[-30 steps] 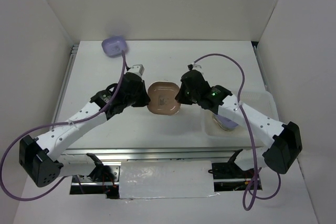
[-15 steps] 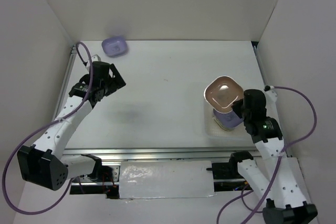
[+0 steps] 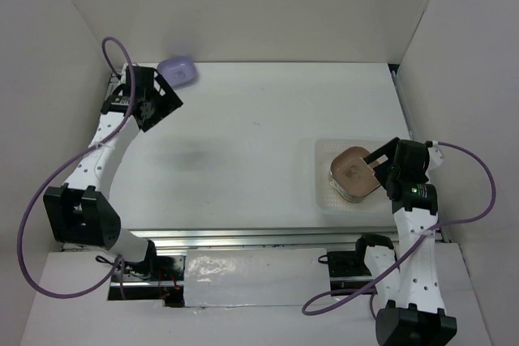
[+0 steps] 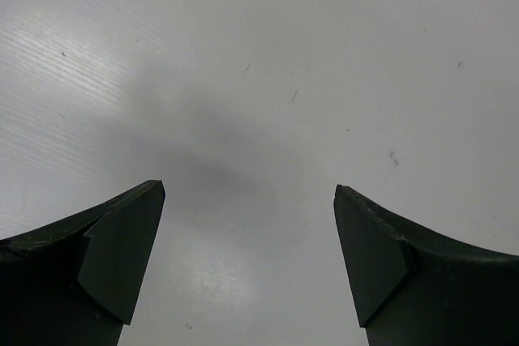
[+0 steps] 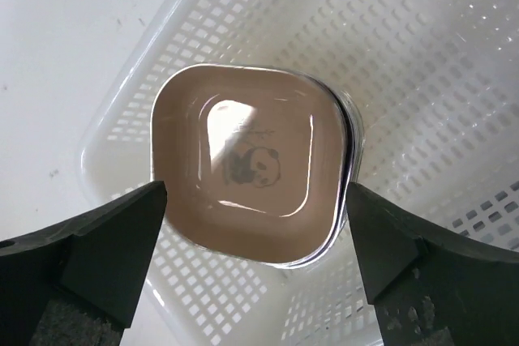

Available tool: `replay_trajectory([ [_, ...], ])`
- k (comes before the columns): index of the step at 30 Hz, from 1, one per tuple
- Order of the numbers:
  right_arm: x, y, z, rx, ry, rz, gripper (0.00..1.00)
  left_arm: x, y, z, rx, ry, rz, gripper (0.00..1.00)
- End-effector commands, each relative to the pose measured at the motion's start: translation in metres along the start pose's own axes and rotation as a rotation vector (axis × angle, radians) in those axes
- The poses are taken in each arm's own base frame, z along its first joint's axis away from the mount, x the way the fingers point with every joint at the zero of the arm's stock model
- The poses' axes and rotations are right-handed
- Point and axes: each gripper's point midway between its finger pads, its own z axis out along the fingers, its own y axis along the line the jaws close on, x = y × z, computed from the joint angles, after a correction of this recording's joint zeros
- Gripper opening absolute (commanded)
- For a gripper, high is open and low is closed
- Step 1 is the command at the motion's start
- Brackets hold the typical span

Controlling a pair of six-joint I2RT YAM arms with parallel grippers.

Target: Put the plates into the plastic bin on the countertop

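Left gripper (image 3: 162,103) sits in the upper left of the overhead view, over the countertop (image 3: 259,119); in the left wrist view its (image 4: 247,192) jaws are spread wide with nothing between them, only bare white countertop (image 4: 259,54) with a soft grey shadow under them.

Purple plate (image 3: 178,71) lies at the far edge of the countertop, upper left of the frame, just up and right of the left gripper; not touching it.

Plastic bin (image 3: 323,200) is at centre right of the overhead view, near the countertop's right edge; brown plate (image 3: 354,174) lies inside it, toward its left side as framed.

Right gripper (image 3: 377,169) is over the bin, fingers pointing left at the brown plate; in the right wrist view its (image 5: 255,192) jaws are wide apart, one fingertip at lower left and one at lower right of the frame, and the brown plate (image 5: 251,172) lies flat between and beyond them, not gripped; panda print at its centre.

A thin dark rim of a lower plate (image 5: 350,147) shows under the brown plate's right side, so the brown one rests on top of it; colour of the lower one unclear; perforated bin wall (image 5: 405,54) surrounds both.
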Motion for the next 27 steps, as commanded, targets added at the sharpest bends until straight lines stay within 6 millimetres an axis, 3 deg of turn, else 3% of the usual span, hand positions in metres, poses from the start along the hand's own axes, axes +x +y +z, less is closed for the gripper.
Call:
replay_trajectory([
  [1, -0.013, 0.015, -0.018, -0.069, -0.022, -0.01, 1.0, -0.026, -0.009, -0.002, 0.038, -0.014, -0.025, 0.99],
  [2, -0.015, 0.016, -0.022, -0.07, -0.023, -0.01, 1.0, -0.038, -0.01, -0.001, 0.043, -0.032, -0.04, 0.99],
  [5, -0.028, 0.028, -0.04, -0.122, -0.058, -0.009, 1.0, -0.046, -0.01, 0.029, 0.018, -0.017, -0.055, 0.99],
  [7, -0.032, 0.042, -0.055, -0.193, -0.064, -0.017, 1.0, -0.063, 0.006, 0.049, -0.007, -0.026, -0.127, 0.99],
  [10, -0.02, 0.074, -0.076, -0.384, -0.011, -0.06, 1.0, -0.066, 0.016, 0.109, -0.009, 0.009, -0.22, 0.99],
  [11, -0.012, 0.081, -0.078, -0.431, 0.02, -0.075, 1.0, -0.075, 0.011, 0.122, 0.022, -0.018, -0.229, 0.99],
  [13, 0.001, 0.102, -0.093, -0.587, 0.057, -0.104, 1.0, -0.072, 0.016, 0.153, 0.012, -0.019, -0.254, 0.99],
  [15, 0.014, 0.106, -0.092, -0.643, 0.081, -0.11, 1.0, -0.089, 0.01, 0.17, 0.075, -0.1, -0.295, 0.99],
  [16, 0.015, 0.113, -0.094, -0.686, 0.073, -0.12, 1.0, -0.076, 0.016, 0.185, 0.079, -0.079, -0.314, 0.99],
  [17, 0.021, 0.113, -0.092, -0.694, 0.086, -0.13, 1.0, -0.091, 0.006, 0.193, 0.154, -0.141, -0.344, 0.99],
  [19, 0.03, 0.118, -0.087, -0.711, 0.115, -0.149, 1.0, -0.073, 0.01, 0.217, 0.228, -0.089, -0.396, 0.99],
  [25, 0.056, 0.129, -0.063, -0.704, 0.186, -0.19, 1.0, -0.057, 0.036, 0.26, 0.269, -0.107, -0.534, 0.99],
  [26, 0.061, 0.133, -0.062, -0.711, 0.2, -0.202, 1.0, -0.067, 0.03, 0.264, 0.282, -0.111, -0.535, 0.99],
  [27, 0.063, 0.134, -0.059, -0.705, 0.2, -0.203, 1.0, -0.054, 0.037, 0.282, 0.258, -0.075, -0.555, 0.99],
])
